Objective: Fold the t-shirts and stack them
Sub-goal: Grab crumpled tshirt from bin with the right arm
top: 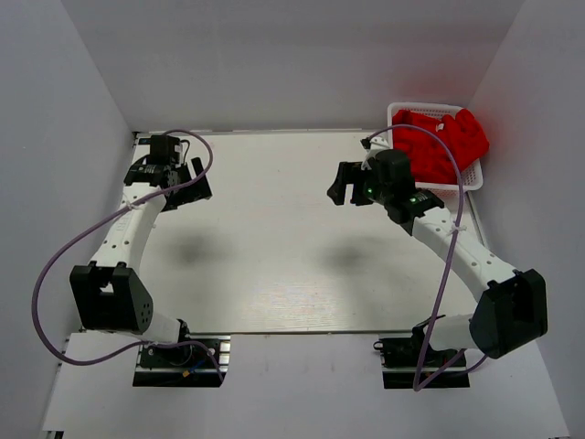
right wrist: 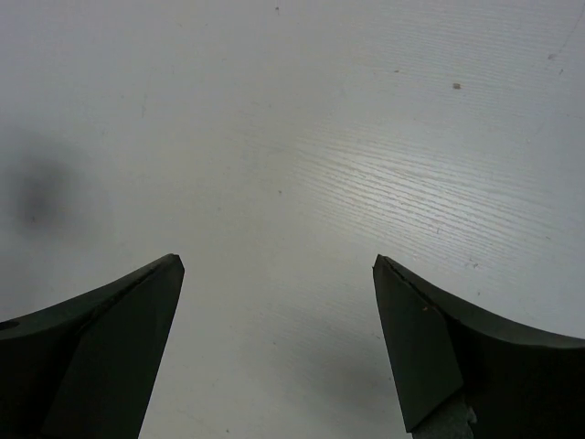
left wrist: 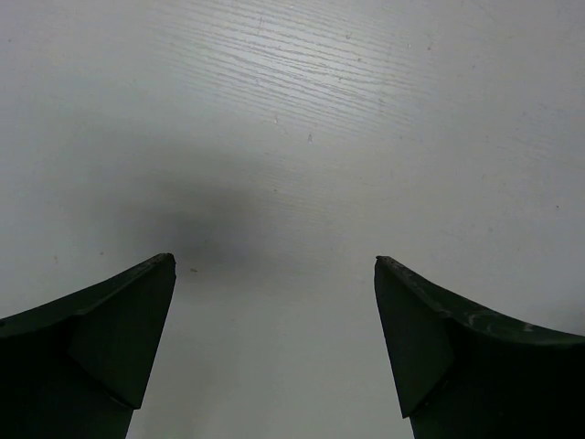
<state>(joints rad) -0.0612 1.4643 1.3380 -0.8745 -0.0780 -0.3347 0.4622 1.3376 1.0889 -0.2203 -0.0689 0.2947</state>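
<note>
at far right, red t-shirts (top: 451, 137) heaped in white basket (top: 474, 180), left pincer (left wrist: 274, 262) and right pincer (right wrist: 278, 260) spread wide over table (top: 274, 251)

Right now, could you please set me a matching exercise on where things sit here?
1 bright red cloth t-shirts
2 white plastic lattice basket
3 left arm's black fingers
4 right arm's black fingers

A open, beside the basket
B table's far right corner
C heaped in the basket
D open, far left

Pairs: 1-C, 2-B, 3-D, 4-A.

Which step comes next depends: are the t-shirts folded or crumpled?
Crumpled: the t-shirts sit bunched in a heap in the white basket, unfolded.
</note>
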